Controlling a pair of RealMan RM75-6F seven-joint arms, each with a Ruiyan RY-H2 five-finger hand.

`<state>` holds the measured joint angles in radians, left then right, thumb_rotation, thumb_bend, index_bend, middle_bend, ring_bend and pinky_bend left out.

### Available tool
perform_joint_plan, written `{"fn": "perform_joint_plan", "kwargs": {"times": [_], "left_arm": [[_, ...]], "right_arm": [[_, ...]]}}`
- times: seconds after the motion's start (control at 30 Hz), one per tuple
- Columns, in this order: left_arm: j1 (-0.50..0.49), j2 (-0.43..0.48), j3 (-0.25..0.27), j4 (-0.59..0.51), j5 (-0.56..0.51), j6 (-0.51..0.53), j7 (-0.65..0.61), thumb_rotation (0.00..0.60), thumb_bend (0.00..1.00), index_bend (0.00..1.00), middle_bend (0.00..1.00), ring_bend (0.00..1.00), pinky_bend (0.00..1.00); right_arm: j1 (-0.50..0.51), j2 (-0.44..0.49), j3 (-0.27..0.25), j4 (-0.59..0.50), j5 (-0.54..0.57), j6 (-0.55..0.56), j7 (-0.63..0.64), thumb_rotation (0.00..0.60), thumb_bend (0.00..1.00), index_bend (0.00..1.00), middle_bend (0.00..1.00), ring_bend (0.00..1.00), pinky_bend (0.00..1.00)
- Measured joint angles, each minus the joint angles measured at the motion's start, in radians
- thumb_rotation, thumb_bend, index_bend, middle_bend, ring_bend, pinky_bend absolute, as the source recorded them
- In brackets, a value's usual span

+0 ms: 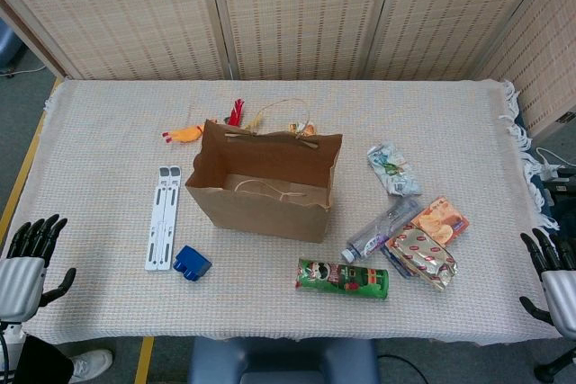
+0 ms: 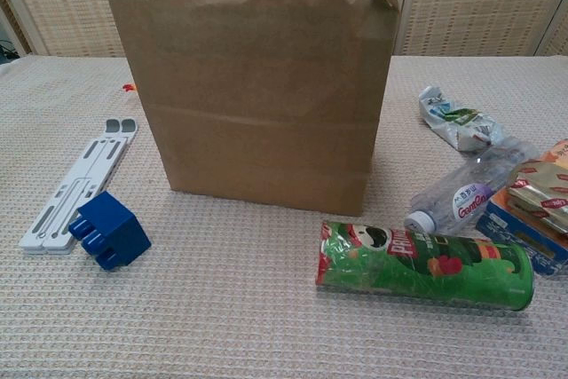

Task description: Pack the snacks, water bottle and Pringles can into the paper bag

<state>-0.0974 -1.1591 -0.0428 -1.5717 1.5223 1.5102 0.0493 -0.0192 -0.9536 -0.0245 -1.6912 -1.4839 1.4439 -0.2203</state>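
brown paper bag (image 1: pixel 268 188) stands upright and open-topped near the middle of the cloth-covered table (image 1: pixel 108 123), its twine handles lying inside and over the back rim. just in front of it to the right, the green pringles can (image 1: pixel 343 278) lies on its side. beside that, the clear water bottle (image 1: pixel 382 229) lies slanted, its white cap pointing toward the can. the snack packets sit right of the bottle: an orange one (image 1: pixel 440 219), a red and silver one (image 1: pixel 422 256) touching the bottle, and a pale green and white one (image 1: pixel 392 169) further back, apart from the rest. left of the bag lie a white folding stand (image 1: pixel 162 217) and a blue block (image 1: pixel 192 263); behind the bag sits a yellow and red toy (image 1: pixel 193 130). the left hand (image 1: pixel 27 263) hovers above the table's left edge, fingers spread and holding nothing. the right hand (image 1: pixel 551 272) hovers above the right edge, likewise spread and empty.
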Motion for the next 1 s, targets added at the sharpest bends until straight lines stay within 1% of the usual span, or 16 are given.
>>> {"fn": "perform_joint_plan", "kwargs": {"times": [0.27,0.37,0.5,0.6,0.67,0.73,0.87,1.0], "left_arm": [[0.002,0.0,0.001,0.001,0.002,0.003,-0.001,0.6,0.37,0.0,0.0,0.0,0.0],[0.0,0.0,0.0,0.001,0.0,0.0,0.001,0.6,0.37,0.0,0.0,0.0,0.0],[-0.002,0.001,-0.001,-0.002,-0.001,-0.004,0.003,0.6,0.37,0.0,0.0,0.0,0.0],[-0.002,0.001,-0.001,-0.002,-0.001,-0.004,0.002,0.6,0.37,0.0,0.0,0.0,0.0],[-0.002,0.001,0.0,-0.001,0.0,-0.003,0.001,0.6,0.37,0.0,0.0,0.0,0.0],[-0.002,0.001,0.0,-0.001,0.001,-0.002,0.0,0.6,0.37,0.0,0.0,0.0,0.0],[-0.001,0.001,0.0,0.001,0.0,-0.002,-0.002,0.6,0.37,0.0,0.0,0.0,0.0],[-0.002,0.001,0.001,0.002,0.002,-0.003,-0.004,0.6,0.37,0.0,0.0,0.0,0.0]], "right_arm": [[-0.003,-0.003,0.003,-0.002,0.001,0.006,0.019,0.6,0.09,0.0,0.0,0.0,0.0],[-0.002,-0.004,0.006,-0.019,0.013,0.002,0.042,0.6,0.09,0.0,0.0,0.0,0.0],[0.006,0.001,0.012,-0.078,0.038,-0.028,0.083,0.6,0.09,0.0,0.0,0.0,0.0],[0.025,-0.004,0.019,-0.138,0.062,-0.074,0.137,0.6,0.09,0.0,0.0,0.0,0.0],[0.043,-0.012,0.023,-0.173,0.091,-0.12,0.151,0.6,0.09,0.0,0.0,0.0,0.0],[0.06,-0.022,0.027,-0.198,0.122,-0.154,0.132,0.6,0.09,0.0,0.0,0.0,0.0],[0.085,-0.048,0.037,-0.224,0.164,-0.179,0.066,0.6,0.09,0.0,0.0,0.0,0.0],[0.127,-0.113,0.063,-0.245,0.226,-0.195,-0.065,0.6,0.09,0.0,0.0,0.0,0.0]]}}
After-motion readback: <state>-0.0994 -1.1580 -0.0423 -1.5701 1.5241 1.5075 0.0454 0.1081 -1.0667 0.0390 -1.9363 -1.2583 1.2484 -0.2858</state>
